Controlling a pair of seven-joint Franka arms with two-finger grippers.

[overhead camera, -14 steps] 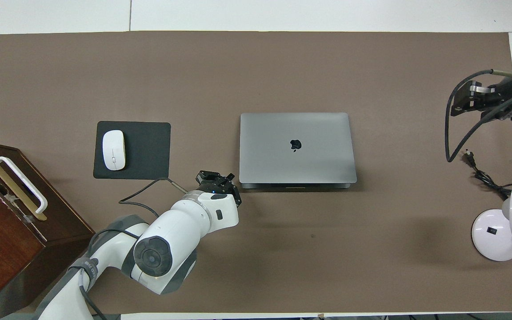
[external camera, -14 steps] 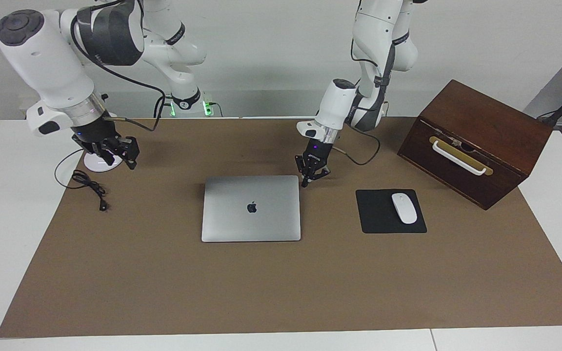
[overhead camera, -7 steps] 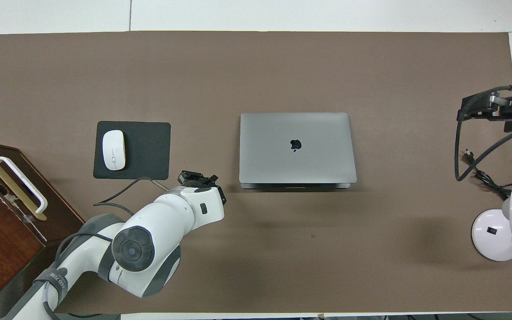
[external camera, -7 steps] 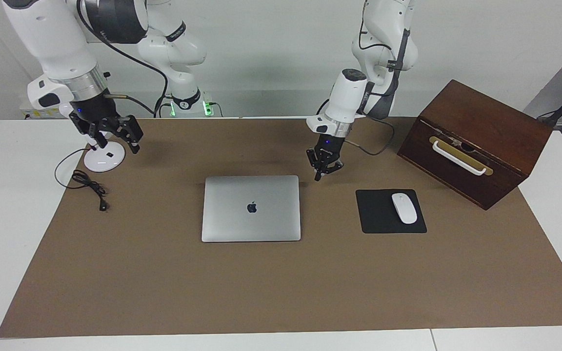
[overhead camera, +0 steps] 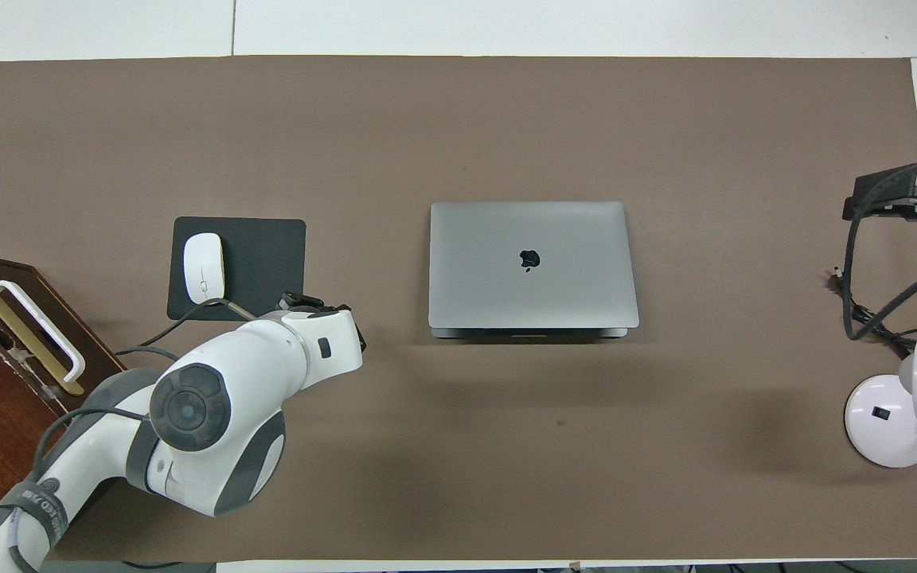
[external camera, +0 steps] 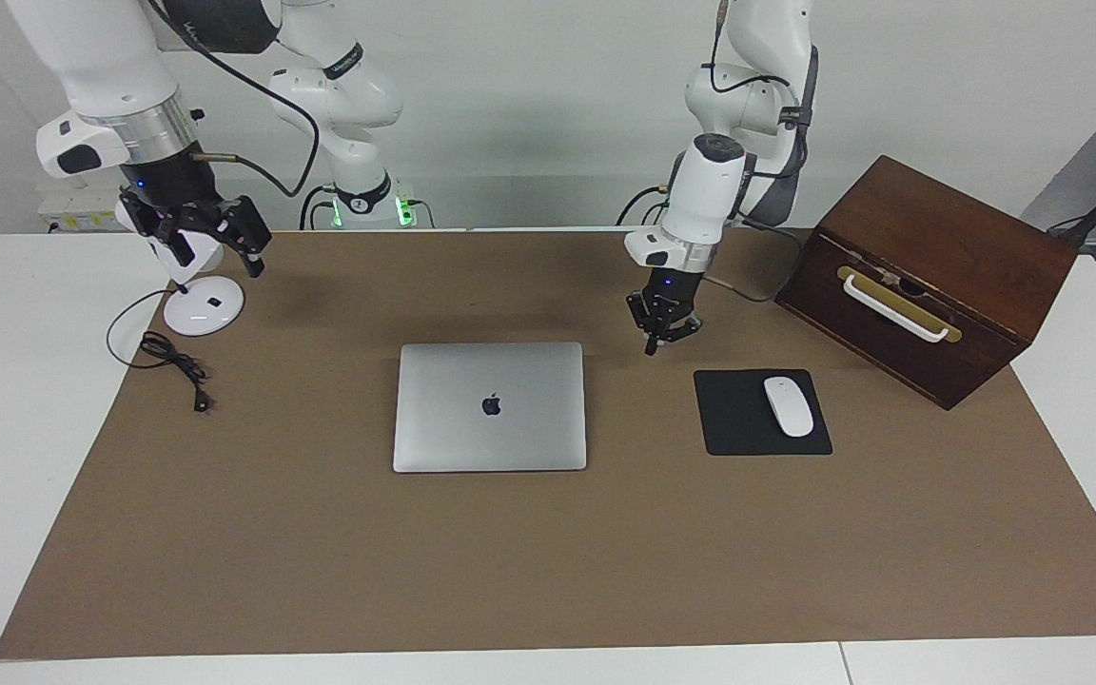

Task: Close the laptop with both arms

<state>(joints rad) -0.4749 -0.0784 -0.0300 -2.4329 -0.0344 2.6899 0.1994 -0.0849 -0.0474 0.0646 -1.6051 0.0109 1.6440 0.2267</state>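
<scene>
The silver-grey laptop (external camera: 491, 407) lies shut and flat on the middle of the brown mat, apple logo up; it also shows in the overhead view (overhead camera: 532, 263). My left gripper (external camera: 655, 341) hangs in the air over the mat, between the laptop's corner and the black mouse pad, touching nothing. In the overhead view it (overhead camera: 305, 301) is mostly hidden under its own wrist. My right gripper (external camera: 213, 249) is open and empty, raised over the mat's edge near the black cable at the right arm's end of the table; it also shows in the overhead view (overhead camera: 900, 200).
A black mouse pad (external camera: 736, 428) with a white mouse (external camera: 788, 406) lies beside the laptop toward the left arm's end. A brown wooden box (external camera: 929, 276) with a white handle stands at that end. A white lamp base (external camera: 204, 309) and black cable (external camera: 172, 366) lie at the right arm's end.
My left gripper has drawn away from the laptop's corner toward the mouse pad. My right gripper has risen and pulled back toward its end of the table. The laptop has not moved.
</scene>
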